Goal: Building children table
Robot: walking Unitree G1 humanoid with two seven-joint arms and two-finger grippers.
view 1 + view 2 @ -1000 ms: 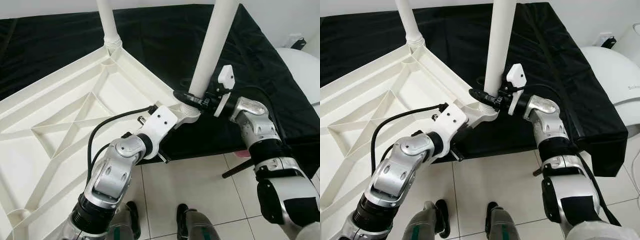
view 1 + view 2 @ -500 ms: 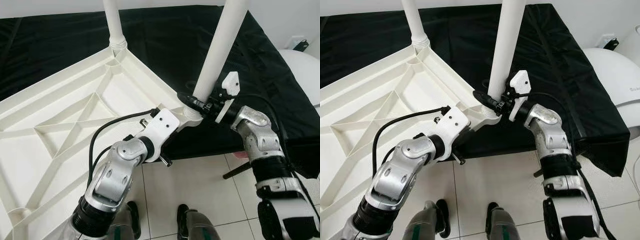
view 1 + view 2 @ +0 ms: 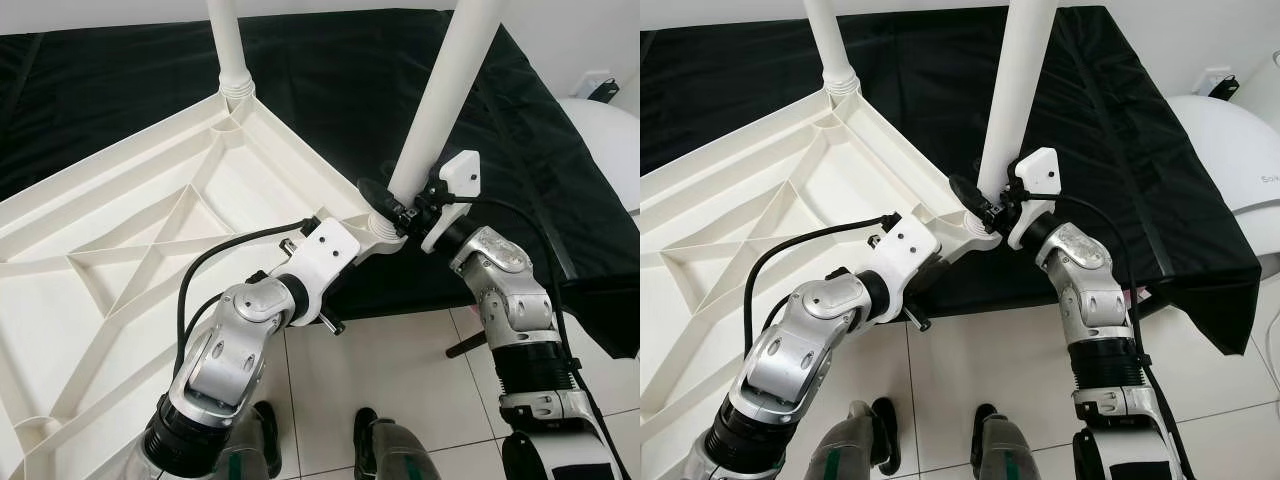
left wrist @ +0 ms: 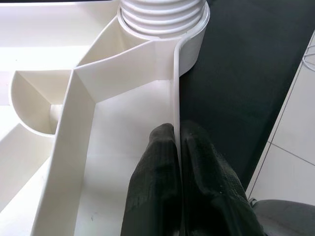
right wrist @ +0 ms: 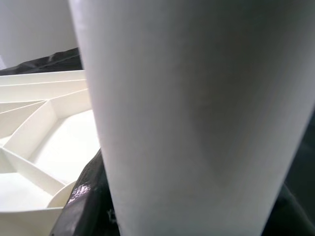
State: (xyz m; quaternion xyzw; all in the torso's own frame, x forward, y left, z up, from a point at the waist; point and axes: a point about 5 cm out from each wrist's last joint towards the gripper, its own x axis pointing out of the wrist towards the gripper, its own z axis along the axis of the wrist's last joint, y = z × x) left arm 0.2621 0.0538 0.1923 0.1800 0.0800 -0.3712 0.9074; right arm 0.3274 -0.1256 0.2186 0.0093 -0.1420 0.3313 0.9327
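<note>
the step in hand looks like seating a leg into a corner socket of the white ribbed plastic children's table top [image 3: 130,250], which lies upside down, partly on a surface covered in black cloth [image 3: 330,70] and partly out over the pale tiled floor [image 3: 400,360]. to do it well, i would keep the near white plastic tube leg [image 3: 440,110] square to its ridged socket collar [image 4: 162,14] while turning or pressing it home, since a tilt could jam the ridges; the leg leans a little toward the robot's right now. the other arm should brace the frame so it cannot twist or slide off the edge.

the right claw [image 3: 392,200] sits low on the near leg, just above the collar, its black fingers [image 5: 83,206] wrapped around the tube and closed tight on it. the left claw [image 4: 177,147] is nearly closed, its two black fingertips pinching the thin upright rim wall of the table top just beside that corner socket, one pad inside the rim and one outside.

a second white tube leg [image 3: 225,40] stands upright in the far corner socket, seemingly already fitted.
</note>
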